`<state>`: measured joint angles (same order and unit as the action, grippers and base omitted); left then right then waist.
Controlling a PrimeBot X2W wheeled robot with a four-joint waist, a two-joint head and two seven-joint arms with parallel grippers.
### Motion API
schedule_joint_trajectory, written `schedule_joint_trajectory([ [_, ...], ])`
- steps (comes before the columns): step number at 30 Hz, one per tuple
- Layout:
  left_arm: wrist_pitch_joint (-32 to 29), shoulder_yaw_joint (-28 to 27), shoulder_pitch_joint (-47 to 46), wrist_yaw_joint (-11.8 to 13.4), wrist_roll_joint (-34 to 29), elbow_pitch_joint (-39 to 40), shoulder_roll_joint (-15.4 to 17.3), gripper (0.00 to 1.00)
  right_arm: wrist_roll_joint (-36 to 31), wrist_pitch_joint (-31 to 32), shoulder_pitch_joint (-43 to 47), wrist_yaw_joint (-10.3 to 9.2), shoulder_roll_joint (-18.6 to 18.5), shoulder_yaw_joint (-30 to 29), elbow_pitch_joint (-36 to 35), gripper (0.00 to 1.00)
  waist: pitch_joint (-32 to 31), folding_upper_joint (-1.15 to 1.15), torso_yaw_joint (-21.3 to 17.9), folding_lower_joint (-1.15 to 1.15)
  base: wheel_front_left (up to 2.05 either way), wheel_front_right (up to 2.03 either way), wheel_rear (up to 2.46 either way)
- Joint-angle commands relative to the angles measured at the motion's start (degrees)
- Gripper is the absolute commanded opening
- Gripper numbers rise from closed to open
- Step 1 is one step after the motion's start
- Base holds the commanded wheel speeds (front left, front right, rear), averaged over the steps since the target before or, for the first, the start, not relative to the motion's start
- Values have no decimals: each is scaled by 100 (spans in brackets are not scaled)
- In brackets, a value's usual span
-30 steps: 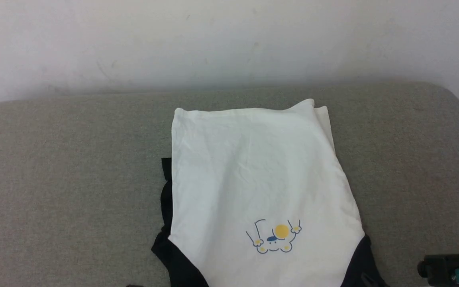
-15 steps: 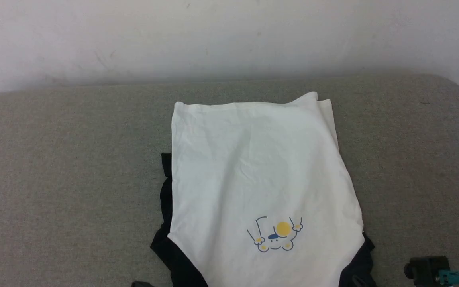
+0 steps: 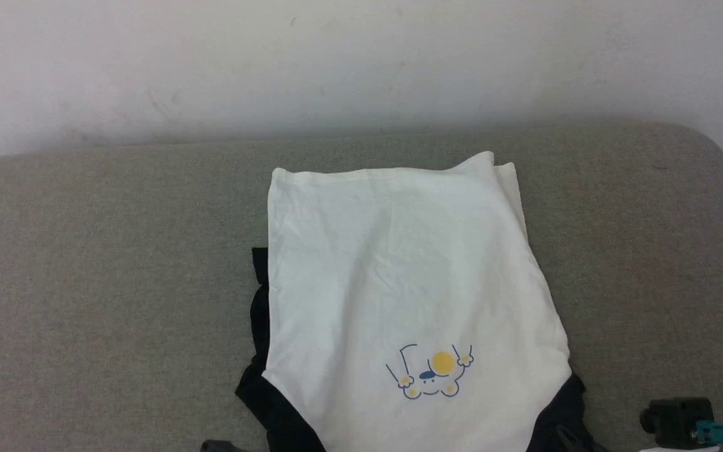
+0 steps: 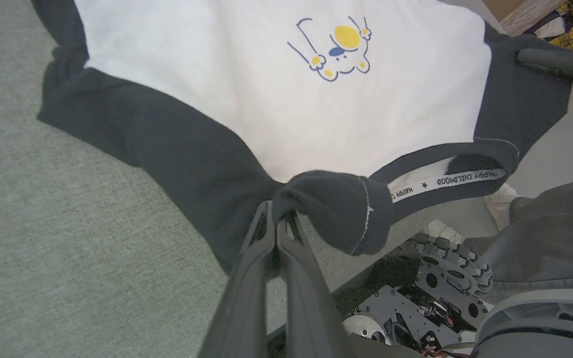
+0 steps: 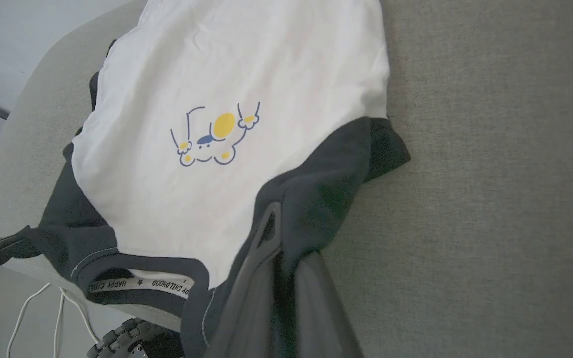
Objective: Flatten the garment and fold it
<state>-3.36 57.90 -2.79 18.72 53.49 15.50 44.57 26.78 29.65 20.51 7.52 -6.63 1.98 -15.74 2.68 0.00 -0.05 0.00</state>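
The garment (image 3: 399, 270) lies spread on the grey counter (image 3: 117, 282), print up, with its neckband hanging off the near edge. The left gripper (image 4: 279, 214) has its jaws clenched on black shoulder cloth. The right gripper (image 5: 279, 228) pinches the other black sleeve.

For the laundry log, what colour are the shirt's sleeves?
Black sleeves on the white-bodied garment; clearest in the left wrist view.

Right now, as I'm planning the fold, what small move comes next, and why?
Probably open both grippers and let go of the cloth: the left end effector and right end effector are shut on black fabric beside the neckband, and the garment lies mostly flat.
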Motion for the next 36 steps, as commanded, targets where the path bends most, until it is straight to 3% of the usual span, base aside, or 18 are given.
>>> schedule_joint_trajectory([
  [1, 53, -16, 29, 18, 21, 13, 11, 0, 28, -41, -11, -3, -6, -3, -40, 0, 13, 0, 1, 0, 0, 0, 0],
  [23, 104, -15, -14, -50, 108, -293, -159, 0, 52, -45, -65, -3, 74, 81, 77, 2, 299, 0, 42, 0, 0, 0, 0],
  [24, 120, -17, -10, -54, 114, -324, -179, 20, 61, -9, -54, -3, 73, 109, 104, 14, 306, 0, 45, 0, 0, 0, 0],
  [25, 132, -18, -4, -53, 122, -353, -195, 48, 73, 5, -51, -3, 70, 129, 112, 31, 312, 0, 48, 0, 0, 0, 0],
  [26, 148, -28, 7, -46, 141, -377, -214, 100, 78, -2, -51, -3, 65, 139, 109, 44, 318, 0, 52, 0, 0, 0, 0],
  [27, 166, -38, 14, -43, 155, -394, -229, 100, 73, -11, -50, -3, 55, 148, 106, 100, 324, 0, 57, 0, 0, 0, 0],
  [36, 452, -321, 291, 135, 482, -345, -251, 100, 92, -28, 28, -3, 76, 21, 36, 100, 263, 0, 71, 0, 0, 0, 0],
])
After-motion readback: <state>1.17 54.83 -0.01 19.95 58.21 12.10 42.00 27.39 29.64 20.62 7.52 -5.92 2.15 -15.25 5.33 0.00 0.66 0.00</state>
